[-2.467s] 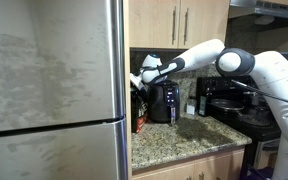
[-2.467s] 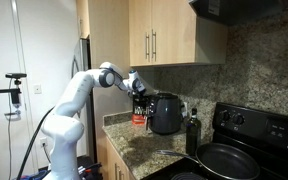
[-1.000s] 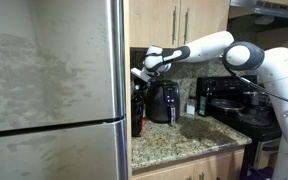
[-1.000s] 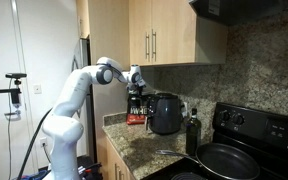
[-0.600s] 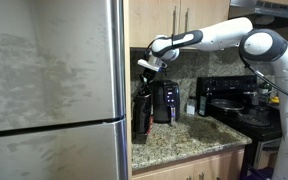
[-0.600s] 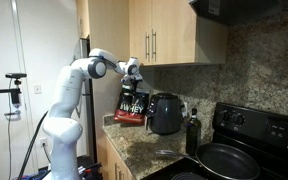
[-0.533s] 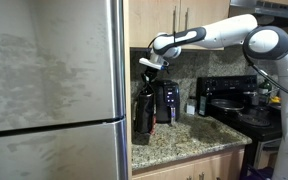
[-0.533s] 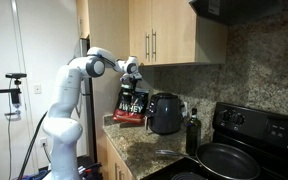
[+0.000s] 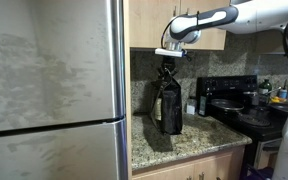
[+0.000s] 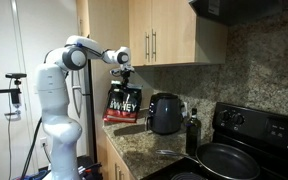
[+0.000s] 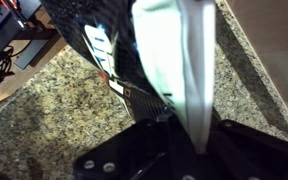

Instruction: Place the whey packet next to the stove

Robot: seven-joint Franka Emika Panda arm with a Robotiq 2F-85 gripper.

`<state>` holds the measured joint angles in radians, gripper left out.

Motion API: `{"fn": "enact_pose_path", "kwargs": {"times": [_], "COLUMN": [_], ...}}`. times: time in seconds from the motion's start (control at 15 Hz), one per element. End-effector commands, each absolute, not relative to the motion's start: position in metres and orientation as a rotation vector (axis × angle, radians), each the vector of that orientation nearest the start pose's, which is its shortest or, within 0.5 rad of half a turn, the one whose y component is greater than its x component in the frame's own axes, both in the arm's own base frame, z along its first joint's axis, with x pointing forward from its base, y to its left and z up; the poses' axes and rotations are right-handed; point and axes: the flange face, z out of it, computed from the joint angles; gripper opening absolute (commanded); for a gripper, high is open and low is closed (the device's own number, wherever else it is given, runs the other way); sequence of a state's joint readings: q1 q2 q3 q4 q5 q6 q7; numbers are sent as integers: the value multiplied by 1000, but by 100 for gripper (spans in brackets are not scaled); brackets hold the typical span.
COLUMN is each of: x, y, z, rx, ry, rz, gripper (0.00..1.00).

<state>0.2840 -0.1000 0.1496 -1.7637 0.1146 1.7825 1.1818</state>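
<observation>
The jaws are clamped tight on the top edge of the whey packet [image 10: 123,103]; the wrist view shows the pinched seam between them. The packet hangs upright below the arm [image 10: 79,48], above the granite countertop [image 10: 149,150], with its lettered face visible in an exterior view. It hangs just in front of the air fryer [image 10: 165,113]. A dark bottle [image 10: 192,132] stands between air fryer and stove.

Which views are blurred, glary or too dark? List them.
Wrist view: the large black flexible whey pouch looms close, blurred, partly washed out. In an exterior view the pouch is a dark silhouette; smeared glare streaks the stainless steel fridge door.
</observation>
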Motion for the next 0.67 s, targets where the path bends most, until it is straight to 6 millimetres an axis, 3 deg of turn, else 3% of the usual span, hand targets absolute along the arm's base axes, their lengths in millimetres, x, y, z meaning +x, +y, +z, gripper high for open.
{"fn": "enact_pose_path", "kwargs": {"times": [0.0, 0.27, 0.6], "x": [430, 390, 340], "y": [192, 127, 31], "z": [647, 670, 702], "rx": [-2681, -2529, -2308], "ry": [1292, 1593, 1905], "rz": [-33, -50, -147], "gripper": [0, 0, 0]}}
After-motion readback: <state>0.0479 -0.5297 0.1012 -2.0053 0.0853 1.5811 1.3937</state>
